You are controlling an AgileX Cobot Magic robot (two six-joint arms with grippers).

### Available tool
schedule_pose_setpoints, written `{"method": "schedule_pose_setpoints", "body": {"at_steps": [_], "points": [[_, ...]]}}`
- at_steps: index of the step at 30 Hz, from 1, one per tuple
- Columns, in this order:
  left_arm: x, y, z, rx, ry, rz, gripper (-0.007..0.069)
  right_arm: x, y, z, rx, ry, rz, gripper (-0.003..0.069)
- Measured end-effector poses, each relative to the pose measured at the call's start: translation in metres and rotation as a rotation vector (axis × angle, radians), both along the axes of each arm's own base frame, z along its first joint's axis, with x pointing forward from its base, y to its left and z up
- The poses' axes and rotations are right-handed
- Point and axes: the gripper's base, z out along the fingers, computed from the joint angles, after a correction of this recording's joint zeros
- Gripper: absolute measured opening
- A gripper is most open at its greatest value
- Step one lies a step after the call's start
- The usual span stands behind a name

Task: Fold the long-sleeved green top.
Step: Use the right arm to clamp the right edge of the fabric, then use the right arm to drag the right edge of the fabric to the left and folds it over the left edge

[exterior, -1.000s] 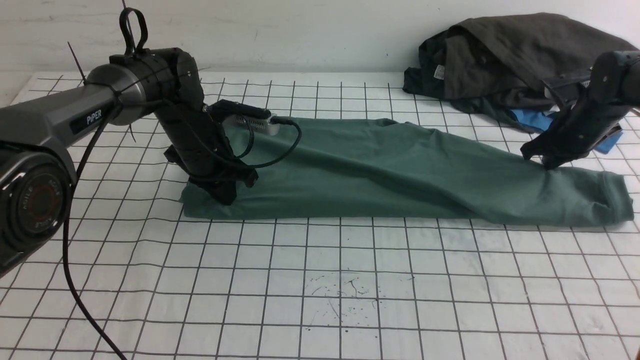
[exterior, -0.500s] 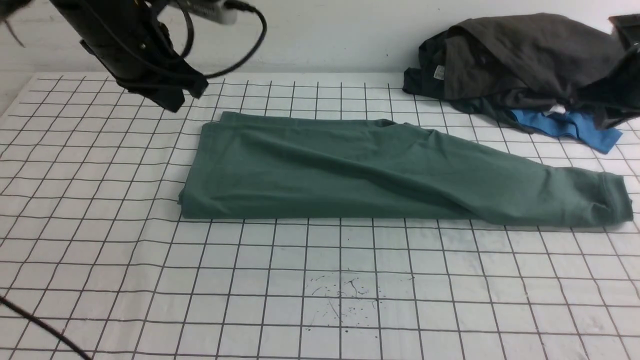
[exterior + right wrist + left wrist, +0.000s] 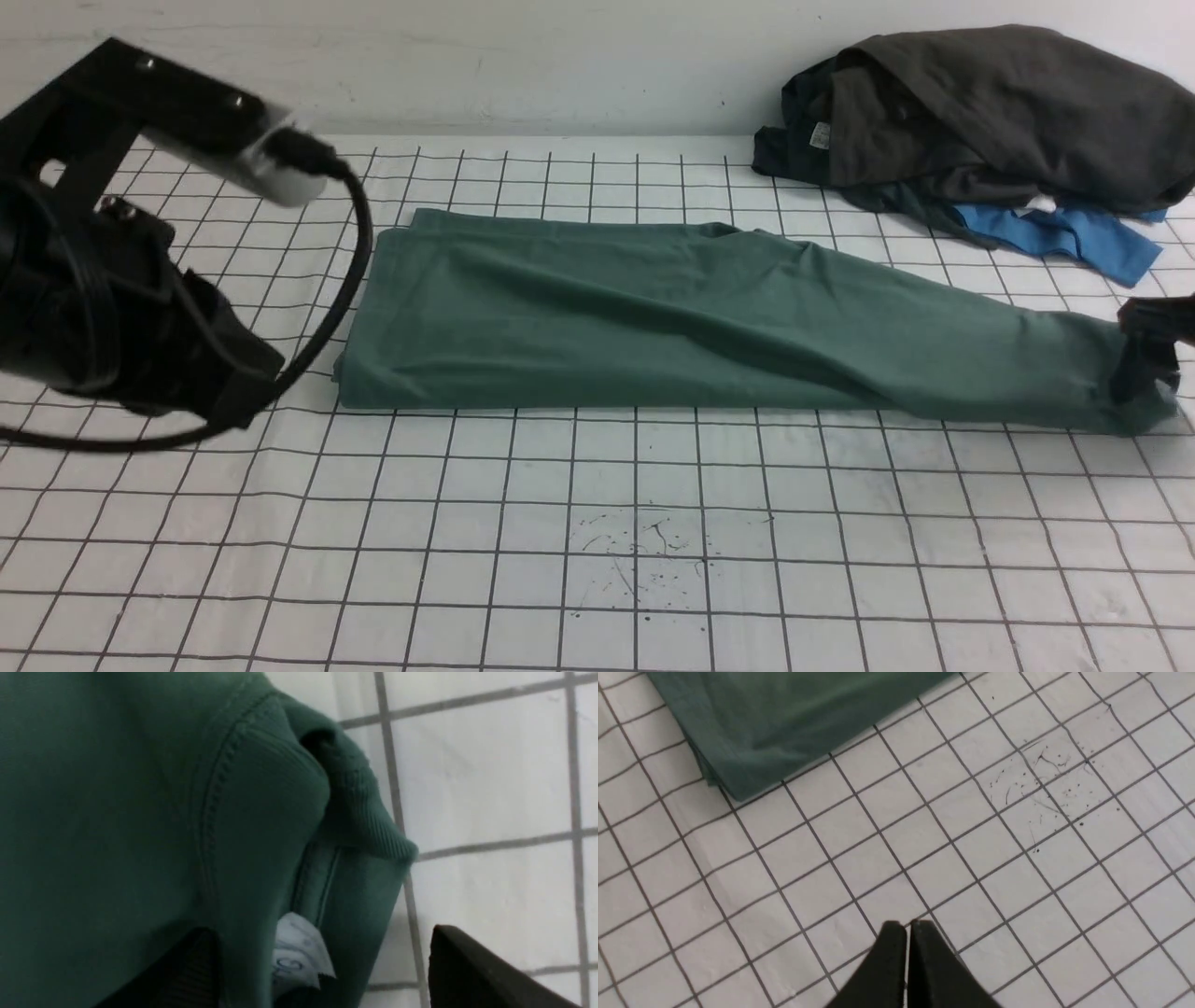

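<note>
Green long-sleeved top (image 3: 709, 317) is lying folded; right gripper (image 3: 320, 933), jaws spread, is straddling its labelled end, possibly missing layers; left gripper (image 3: 906, 933) is hanging pressed together.

Nothing readable; blurred bluish print, perhaps letters, on white label (image 3: 299, 952) of green top (image 3: 117, 788)

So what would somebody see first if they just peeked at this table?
The green long-sleeved top, folded into one long strip across the middle of the gridded table. Then the dark clothes pile at the far right, and the right claw open around the top's right end.
</note>
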Motion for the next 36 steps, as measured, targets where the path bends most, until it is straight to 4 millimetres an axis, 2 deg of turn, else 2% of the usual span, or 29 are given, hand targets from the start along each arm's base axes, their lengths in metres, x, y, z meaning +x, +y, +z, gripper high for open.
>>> {"method": "schedule_pose_setpoints", "body": {"at_steps": [2,6,8,10,11,12,13,16,18,19,21,22,23,25,26,27,28,30,32,33,34,35,36], "points": [[-0.004,0.002,-0.007,0.018,0.005,0.003,-0.0007,0.001,-0.001,-0.005,-0.009,-0.014,-0.004,0.0545],[-0.007,0.007,-0.018,0.077,0.03,0.008,-0.0007,0.004,-0.002,-0.007,-0.023,-0.044,-0.008,0.0473],[-0.007,0.009,-0.021,0.1,0.04,0.025,-0.0007,0.005,0.0,-0.008,-0.002,-0.056,-0.017,0.0377],[-0.007,0.011,-0.023,0.11,0.047,0.046,-0.0007,0.006,0.002,-0.008,0.031,-0.07,-0.014,0.0233],[-0.007,0.011,-0.023,0.112,0.047,0.048,-0.0007,0.006,0.003,-0.009,0.031,-0.068,-0.01,0.0221],[-0.007,0.012,-0.023,0.116,0.048,0.057,-0.0007,0.006,0.004,-0.009,0.047,-0.072,0.006,0.0129],[-0.007,0.013,-0.023,0.12,0.051,0.065,-0.0007,0.006,0.005,-0.008,0.053,-0.071,0.019,0.0076],[-0.008,0.013,-0.025,0.125,0.075,0.075,-0.0007,0.002,0.003,0.002,0.023,-0.065,0.056,0.0029],[-0.01,0.014,-0.03,0.128,0.098,0.078,-0.0007,-0.005,-0.002,0.021,-0.057,-0.063,0.083,0.0028],[-0.01,0.014,-0.031,0.128,0.1,0.079,-0.0007,-0.005,-0.002,0.021,-0.057,-0.063,0.083,0.0028],[-0.013,0.014,-0.041,0.133,0.134,0.085,-0.0007,-0.017,-0.013,0.058,-0.199,-0.085,0.062,0.0028],[-0.013,0.015,-0.042,0.134,0.138,0.086,-0.0007,-0.018,-0.013,0.061,-0.209,-0.088,0.06,0.0028],[-0.014,0.015,-0.047,0.137,0.15,0.088,-0.0007,-0.025,-0.017,0.083,-0.27,-0.124,0.037,0.0028],[-0.015,0.015,-0.052,0.133,0.153,0.098,-0.0007,-0.033,-0.015,0.114,-0.316,-0.205,0.013,0.0028],[-0.014,0.015,-0.053,0.125,0.151,0.106,-0.0007,-0.036,-0.007,0.132,-0.323,-0.264,0.013,0.0028],[-0.014,0.015,-0.053,0.125,0.15,0.106,-0.0007,-0.036,-0.006,0.135,-0.323,-0.278,0.013,0.0028],[-0.014,0.014,-0.053,0.115,0.146,0.11,-0.0007,-0.036,0.012,0.153,-0.315,-0.358,0.038,0.0028],[-0.012,0.013,-0.052,0.091,0.134,0.118,-0.0007,-0.034,0.047,0.176,-0.265,-0.49,0.086,0.0028],[-0.012,0.011,-0.051,0.067,0.128,0.123,-0.0007,-0.03,0.085,0.187,-0.197,-0.576,0.148,0.0028],[-0.012,0.011,-0.051,0.065,0.128,0.123,-0.0007,-0.029,0.095,0.189,-0.177,-0.593,0.161,0.0028],[-0.011,0.01,-0.05,0.044,0.119,0.127,-0.0007,-0.025,0.134,0.191,-0.082,-0.649,0.216,0.0028],[-0.011,0.01,-0.05,0.043,0.118,0.128,-0.0007,-0.025,0.139,0.192,-0.07,-0.655,0.223,0.0028],[-0.01,0.009,-0.05,0.033,0.112,0.13,-0.0007,-0.022,0.185,0.188,0.034,-0.689,0.293,0.0028]]}}
